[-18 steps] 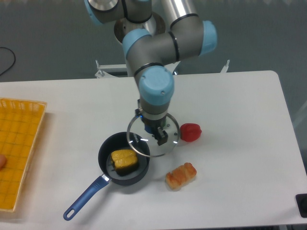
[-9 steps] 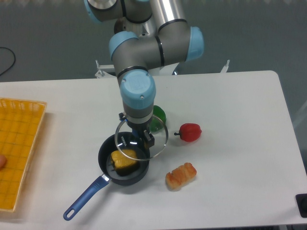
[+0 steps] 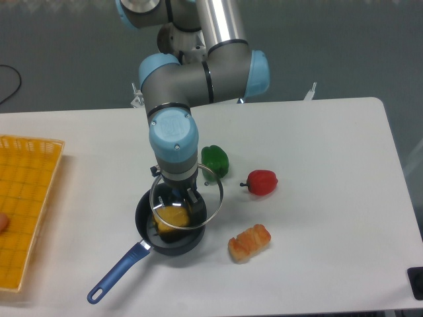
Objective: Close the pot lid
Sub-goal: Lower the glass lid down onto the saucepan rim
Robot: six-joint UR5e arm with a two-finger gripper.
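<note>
The dark round pot [image 3: 147, 231] with a long blue handle [image 3: 119, 271] sits on the white table, a yellow item [image 3: 172, 216] inside it. My gripper [image 3: 184, 195] is shut on the knob of the clear glass lid [image 3: 210, 196], holding it slightly above the pot and offset a little to the right and back. The lid's metal rim overlaps most of the pot's opening. The lid's knob is hidden by the fingers.
A green pepper [image 3: 215, 160] lies just behind the pot, a red pepper [image 3: 262, 182] to its right. An orange-brown food item [image 3: 249, 242] lies right of the pot. A yellow basket [image 3: 25, 205] stands at the left edge of the table.
My gripper has carried the lid leftward from beside the red pepper to over the pot, uncovering the green pepper. The pot has not moved.
</note>
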